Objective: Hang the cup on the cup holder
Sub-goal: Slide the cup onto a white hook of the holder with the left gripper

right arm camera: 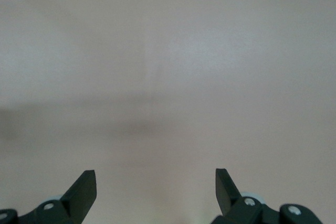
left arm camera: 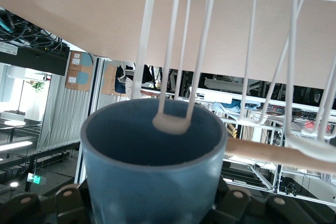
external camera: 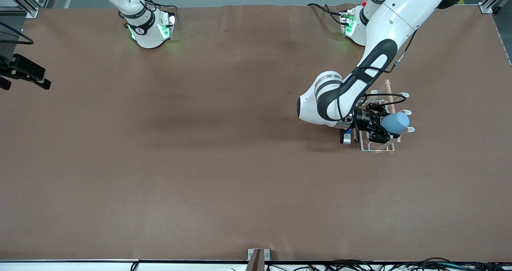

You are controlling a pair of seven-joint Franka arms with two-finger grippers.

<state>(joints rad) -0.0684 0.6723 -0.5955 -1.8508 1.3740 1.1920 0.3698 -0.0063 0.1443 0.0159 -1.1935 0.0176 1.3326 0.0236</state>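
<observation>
Cup holder (external camera: 376, 147) on worktop (external camera: 200, 163) toward left arm's end. Left gripper (external camera: 385, 127) over cup holder, jaws clenched on cup (external camera: 395, 122), mouth just taking looped prong (left arm camera: 173, 124). Step: hanging, part done. Next: seat cup fully, then release. Right gripper (right arm camera: 155, 182) waits, jaws spread, over bare worktop.

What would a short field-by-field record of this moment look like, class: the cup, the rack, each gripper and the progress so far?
cup: light-blue cup, held upside down over the rack
cup holder: white wire cup holder with a wooden rod, toward the left arm's end of the table
left gripper: left gripper shut on the cup, over the rack
prong: one looped prong has its tip at the cup's mouth
right gripper: right gripper open, over bare table, waiting
progress: cup not yet released
</observation>
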